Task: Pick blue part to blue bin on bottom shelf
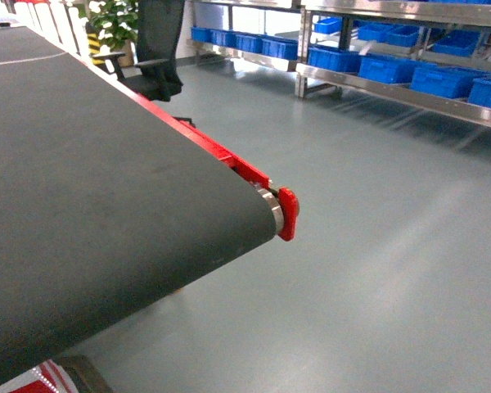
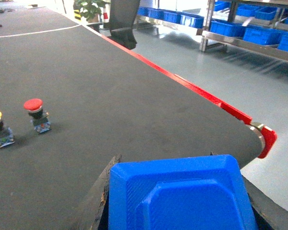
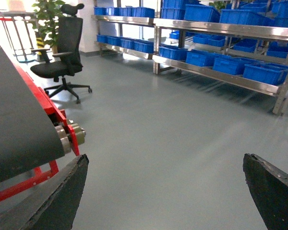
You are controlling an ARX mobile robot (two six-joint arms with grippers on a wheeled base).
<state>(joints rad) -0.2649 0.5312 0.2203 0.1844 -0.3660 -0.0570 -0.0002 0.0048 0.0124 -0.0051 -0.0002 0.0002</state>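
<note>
Your left gripper (image 2: pixel 182 211) clenches the blue part (image 2: pixel 182 191) above the belt (image 2: pixel 110 96), at 6 o'clock in its wrist view. Your right gripper (image 3: pixel 165 191) is released, fingers (image 3: pixel 62 196) spread over the floor (image 3: pixel 173 134). Blue bins (image 1: pixel 385 67) sit on the rack (image 1: pixel 393 92) at 1 o'clock. Two pushbuttons (image 2: pixel 37 115) stand at 9 o'clock.

Matte dark conveyor belt (image 1: pixel 90 205), slightly dusty; red painted metal side rail (image 1: pixel 229 160); glossy smooth grey floor (image 1: pixel 376 246); shiny bare-steel shelves (image 3: pixel 216 72); smooth plastic seen on the blue part (image 2: pixel 182 196)
</note>
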